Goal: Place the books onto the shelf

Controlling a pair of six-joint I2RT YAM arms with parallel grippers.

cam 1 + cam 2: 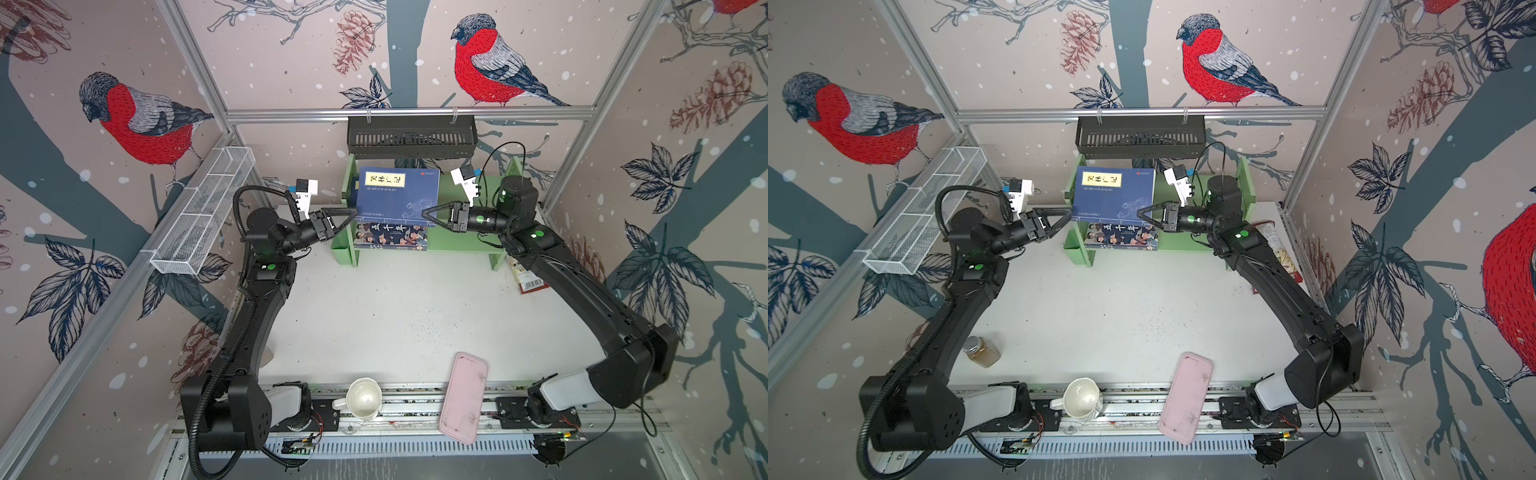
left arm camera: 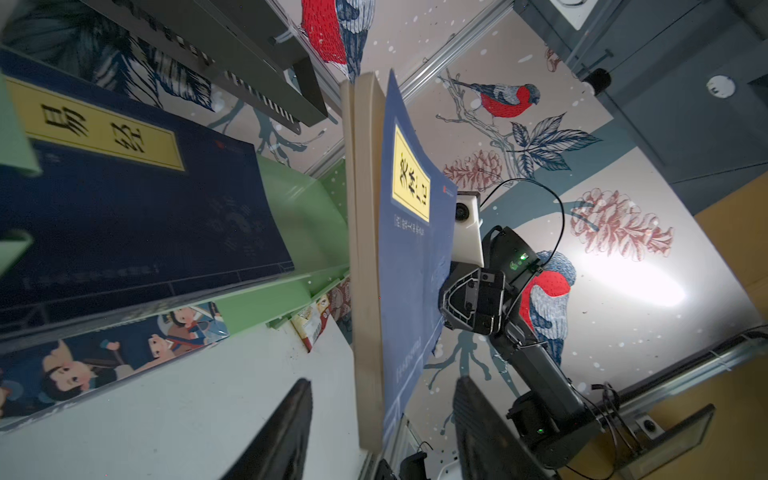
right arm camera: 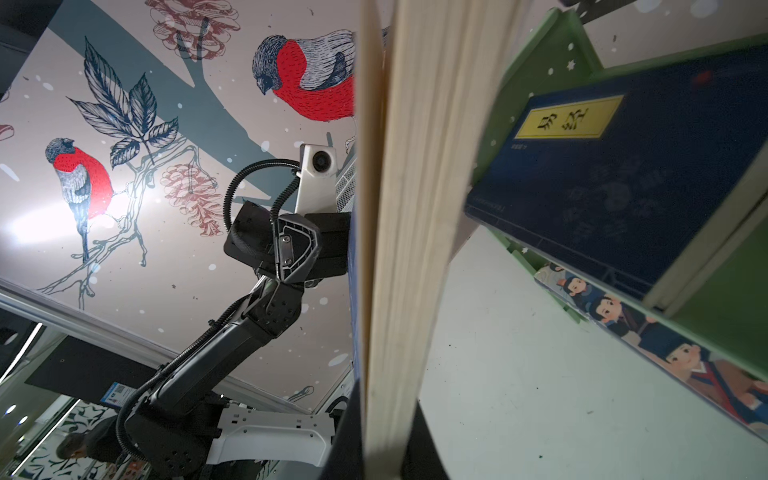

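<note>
Aloft over the shelf (image 1: 455, 242) at the bench's far edge: blue book (image 1: 399, 193). Right hand (image 1: 426, 213) clamped on one corner. Left hand (image 1: 353, 212) open, astride the opposite edge. Risk: with a single corner pinch the book may pivot, sag or slip.

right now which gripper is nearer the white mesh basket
Left. The left gripper is at the blue book's edge on the white mesh basket's side; the right gripper grips its opposite edge, farther off.
</note>
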